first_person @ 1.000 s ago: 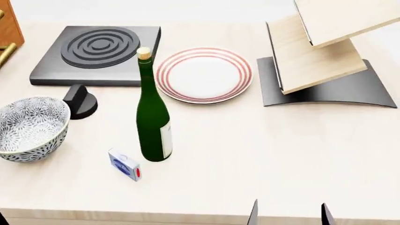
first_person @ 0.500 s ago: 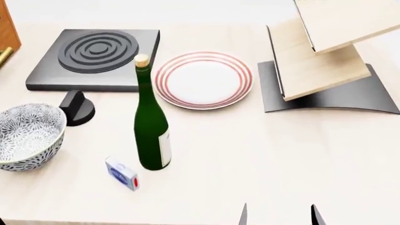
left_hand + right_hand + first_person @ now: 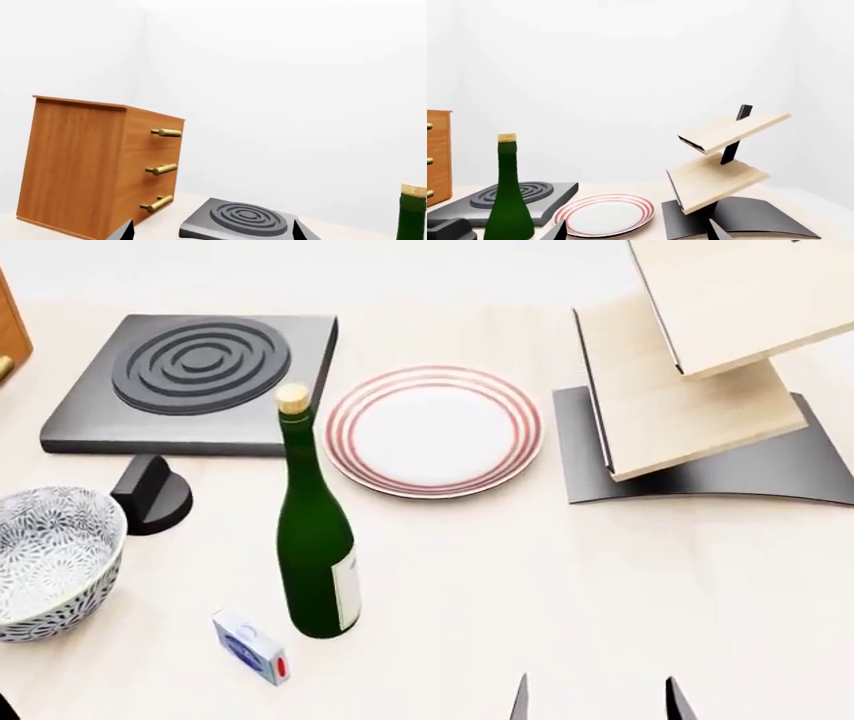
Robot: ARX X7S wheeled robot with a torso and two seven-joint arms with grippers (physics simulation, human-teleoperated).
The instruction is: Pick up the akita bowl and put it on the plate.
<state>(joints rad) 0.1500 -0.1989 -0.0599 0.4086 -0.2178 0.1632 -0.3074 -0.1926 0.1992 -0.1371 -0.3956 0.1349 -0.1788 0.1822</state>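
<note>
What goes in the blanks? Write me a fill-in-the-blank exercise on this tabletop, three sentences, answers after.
1. The plate has concentric rings of the colour ____ around its rim.
2. The green bottle is closed at the top with a ____.
3. The akita bowl stands on the table, and nothing lies on the ____ yet, so the task is not done.

Missing words: red; cork; plate
</note>
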